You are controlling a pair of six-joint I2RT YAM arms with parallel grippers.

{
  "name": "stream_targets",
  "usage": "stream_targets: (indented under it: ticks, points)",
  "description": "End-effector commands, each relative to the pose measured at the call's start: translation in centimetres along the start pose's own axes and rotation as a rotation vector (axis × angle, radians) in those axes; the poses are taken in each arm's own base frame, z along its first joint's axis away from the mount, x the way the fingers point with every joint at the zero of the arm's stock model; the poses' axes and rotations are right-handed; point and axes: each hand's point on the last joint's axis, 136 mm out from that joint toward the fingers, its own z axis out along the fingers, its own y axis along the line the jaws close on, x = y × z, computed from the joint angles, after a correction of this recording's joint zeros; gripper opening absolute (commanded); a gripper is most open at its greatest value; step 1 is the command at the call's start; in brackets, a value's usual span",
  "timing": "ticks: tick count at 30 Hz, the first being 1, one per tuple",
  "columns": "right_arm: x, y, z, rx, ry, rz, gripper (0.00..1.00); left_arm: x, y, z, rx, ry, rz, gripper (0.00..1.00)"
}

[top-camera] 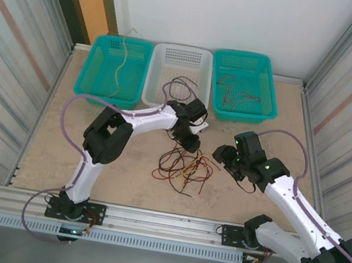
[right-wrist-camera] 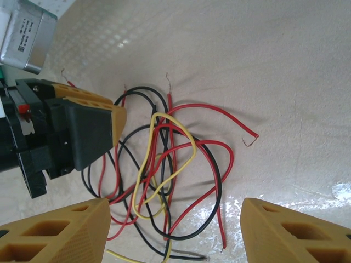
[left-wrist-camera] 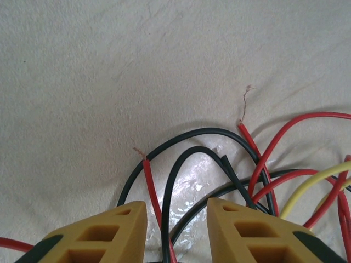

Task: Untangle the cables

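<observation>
Straddling the cables (right-wrist-camera: 164, 175), the left tool (left-wrist-camera: 175, 211) stands open; right tool (right-wrist-camera: 175, 211) gapes beside.

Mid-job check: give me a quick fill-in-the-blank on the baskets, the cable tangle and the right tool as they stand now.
1. The middle basket at the far edge is ___.
2. The teal basket at the far right of the top view holds ___ cables.
3. The tangle on the table mixes red, black and ___ wires.
4. The right tool, above the tangle, has its jaws ___.

Missing words: white; red; yellow; open.
</observation>
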Motion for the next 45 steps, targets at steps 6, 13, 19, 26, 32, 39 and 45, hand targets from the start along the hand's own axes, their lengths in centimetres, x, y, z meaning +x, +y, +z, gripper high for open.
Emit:
stream_targets:
  ticks: [6,13,19,26,32,39,45]
  points:
    - [0.0,0.5,0.4,-0.004,0.015,0.006,0.56,-0.2,-0.4,-2.9,0.032,-0.066,0.022,0.07]
    - [-0.6,1.3,0.3,-0.02,-0.003,-0.003,0.57,0.4,-0.9,-4.6,0.069,-0.063,0.005,0.0]
    - [-0.1,4.0,0.2,-0.118,0.005,-0.09,0.65,-1.1,-3.7,-11.6,0.131,-0.209,0.009,0.0]
    - [0.8,8.8,0.0,-0.209,0.006,-0.217,0.72,-2.5,-7.0,-19.1,0.294,-0.374,-0.033,0.0]
    - [-0.3,9.5,0.3,-0.178,-0.027,-0.216,0.74,-2.3,-8.5,-23.2,0.416,-0.441,-0.062,0.0]
    - [-0.3,9.7,0.2,-0.186,-0.025,-0.212,0.72,-2.0,-8.2,-25.7,0.485,-0.491,-0.113,0.0]
    - [0.0,9.7,-2.4,-0.181,-0.096,-0.277,0.73,-2.7,-7.9,-28.2,0.547,-0.555,-0.135,0.0]
